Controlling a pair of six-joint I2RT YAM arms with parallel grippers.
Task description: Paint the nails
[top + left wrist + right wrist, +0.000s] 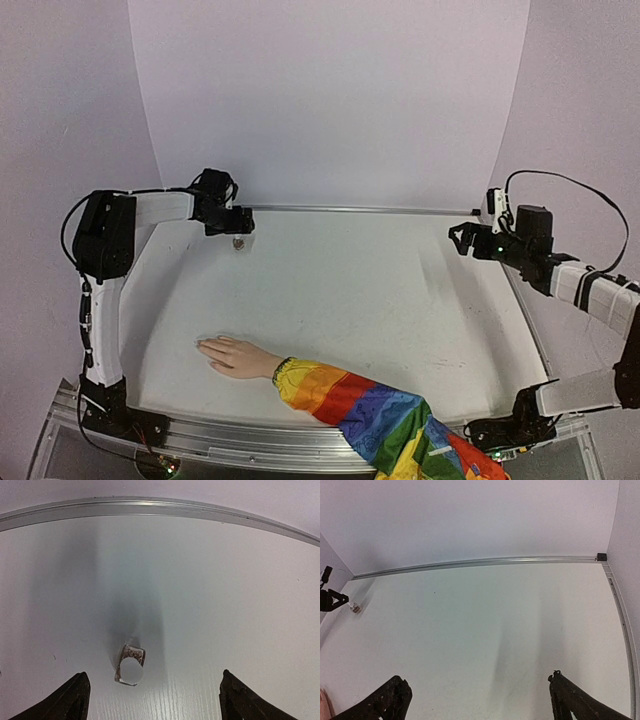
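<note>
bottle [131, 666] by left claw [153, 674], mannequin hand [232, 355] apart

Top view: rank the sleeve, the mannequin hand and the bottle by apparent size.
1. sleeve, largest, partly cut off by the frame.
2. hand.
3. bottle, clearly smallest, even allowing for it sitting farther back.

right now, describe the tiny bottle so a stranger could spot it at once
On the white table, follow the far metal rail to its left end. Just under the left arm's open jaws stands a small clear bottle, the only loose thing there; the mannequin hand lies near the front edge.
</note>
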